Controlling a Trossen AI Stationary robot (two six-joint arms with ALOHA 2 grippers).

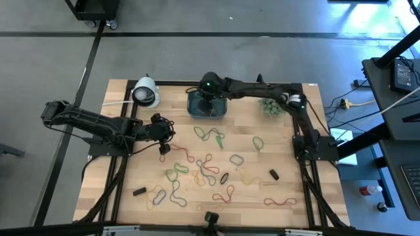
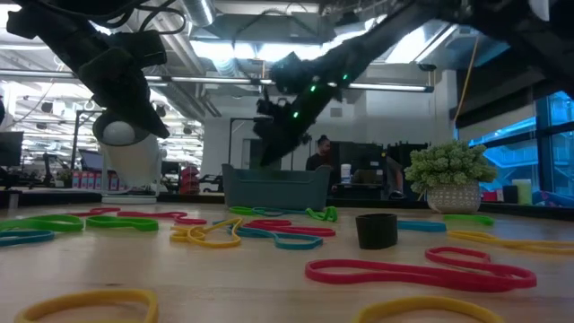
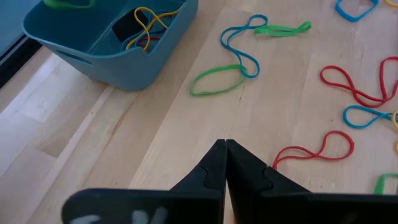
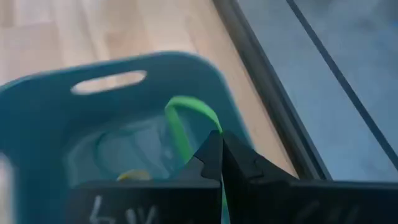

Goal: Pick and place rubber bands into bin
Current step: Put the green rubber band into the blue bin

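Note:
The teal bin (image 1: 207, 106) stands at the table's far middle, and a yellow rubber band (image 3: 144, 25) lies inside it. My right gripper (image 1: 209, 92) reaches over the bin, shut on a green rubber band (image 4: 186, 118). Many rubber bands lie loose across the wooden table: green and blue ones (image 1: 210, 135) near the bin, red ones (image 1: 188, 156) in the middle. Left of them, my left gripper (image 1: 164, 147) hovers above a red rubber band, shut with nothing between its fingers (image 3: 225, 145). My right gripper pinches the green rubber band between its two fingertips (image 4: 214, 149), slanting down from the table's right side. The band's free loop (image 4: 180, 112) arches out beyond the fingers over the bin's inside, clear of the bin's floor.
A white cylinder (image 1: 146, 92) stands left of the bin and a spiky green plant (image 1: 270, 106) right of it. Small black pieces lie at the right (image 1: 273, 174) and the near left (image 1: 139, 192). Bare wood lies between my left gripper and the bin.

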